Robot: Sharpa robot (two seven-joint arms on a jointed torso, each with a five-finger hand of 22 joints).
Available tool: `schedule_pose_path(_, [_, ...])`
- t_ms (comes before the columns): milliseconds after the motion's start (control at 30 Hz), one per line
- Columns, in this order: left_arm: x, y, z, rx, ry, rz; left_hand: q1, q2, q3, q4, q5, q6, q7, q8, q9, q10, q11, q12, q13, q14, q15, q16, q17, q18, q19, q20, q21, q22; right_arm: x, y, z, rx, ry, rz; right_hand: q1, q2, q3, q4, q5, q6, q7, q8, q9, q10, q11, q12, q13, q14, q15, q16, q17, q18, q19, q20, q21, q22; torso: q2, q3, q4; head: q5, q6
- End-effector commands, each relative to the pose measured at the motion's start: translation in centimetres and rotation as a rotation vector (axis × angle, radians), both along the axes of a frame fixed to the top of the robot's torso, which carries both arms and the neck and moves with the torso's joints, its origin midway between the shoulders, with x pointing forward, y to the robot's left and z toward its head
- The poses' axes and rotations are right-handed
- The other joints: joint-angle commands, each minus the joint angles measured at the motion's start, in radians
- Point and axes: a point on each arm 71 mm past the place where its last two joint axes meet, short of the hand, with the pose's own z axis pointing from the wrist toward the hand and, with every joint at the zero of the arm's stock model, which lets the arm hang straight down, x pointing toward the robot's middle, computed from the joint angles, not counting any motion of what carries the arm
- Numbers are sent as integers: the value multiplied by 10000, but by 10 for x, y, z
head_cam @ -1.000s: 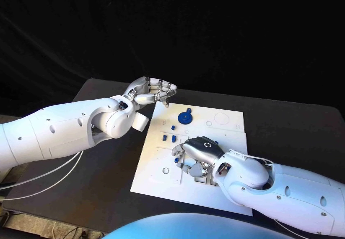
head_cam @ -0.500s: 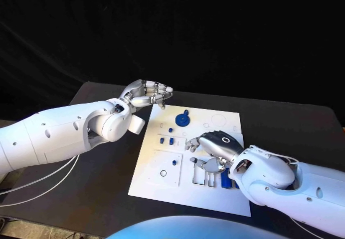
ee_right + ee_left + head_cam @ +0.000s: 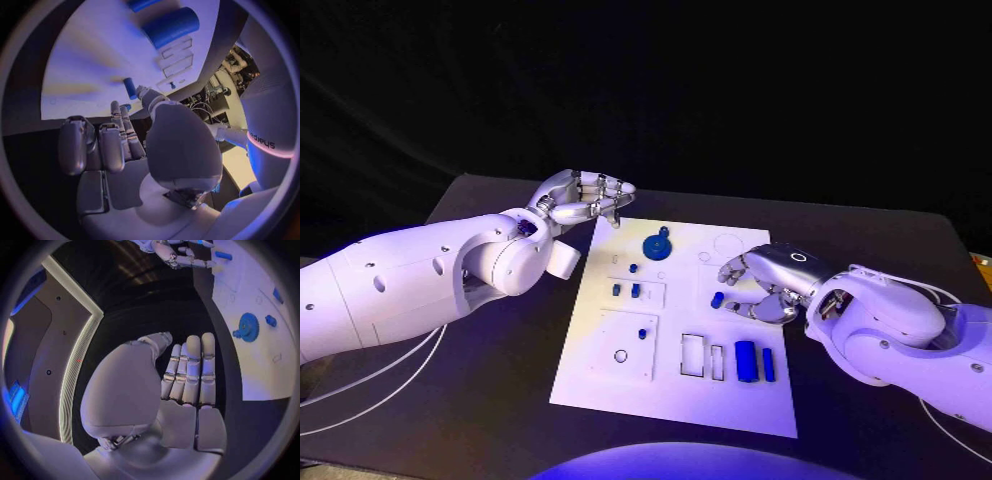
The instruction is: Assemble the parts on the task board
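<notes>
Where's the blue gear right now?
In the head view, the round blue gear lies on the white task board near its far edge, between the left hand and the right hand, nearer the left.

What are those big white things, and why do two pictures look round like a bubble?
The white things are a robot's two arms, and each ends in a silver hand. The square picture comes from a camera on the robot's head, looking down at a black table. The round pictures come from small cameras at each wrist, sitting behind that hand, so the palm looks huge and straight lines bend.

On the table lies a white task board with small blue parts, like a blue gear and blue blocks. The robot has to fit these into place.

The left hand hovers at the board's far corner with curled fingers and nothing in them. The right hand is over the board next to a small blue peg; I can't tell if it holds it.
</notes>
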Motion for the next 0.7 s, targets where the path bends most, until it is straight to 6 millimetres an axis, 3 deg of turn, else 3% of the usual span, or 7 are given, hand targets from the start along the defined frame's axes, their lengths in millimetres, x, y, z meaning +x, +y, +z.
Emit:
schedule_pose_path(33, [0, -1, 1, -96, -5, -88, -51, 22, -75, 5, 18, -87, -2, -21, -3, -40, -2, 52, 2, -42, 8, -42, -11, 131, -36, 25, -48, -17, 0, -1, -6, -539, 568, 82, 139, 56, -98, 11, 48, 43, -93, -18, -14, -60, -24, 87, -22, 284, 14, -74, -81, 64, -31, -4, 28, 1393, 10, 5, 26, -5, 8])
schedule_pose_path(300, [-1, -1, 0, -93, 13, -105, -51, 22, -75, 5, 18, -87, -2, -21, -3, -40, -2, 52, 2, -42, 8, -42, -11, 131, -36, 25, -48, -17, 3, 3, -10, -534, 537, 96, 415, 296, -63, 31, 11, 186, -127, 3, -51, 115, -70, 255, -78, 269, -27, -126, -174, 32, 56, -41, 169, 1461, 8, -16, 38, 8, 1])
schedule_pose_path(700, [-1, 0, 0, -79, 23, -84, -51, 22, -75, 5, 18, -87, -2, -21, -3, -40, -2, 52, 2, -42, 8, -42, -11, 131, -36, 25, -48, -17, 1, 14, -14, -118, 372, 256, 616, 511, 240, 141, -95, 366, -164, -7, -137, 661, -150, 412, -163, 284, -99, -167, -294, -52, 247, -106, 556, 1646, 8, -8, 23, 50, -47])
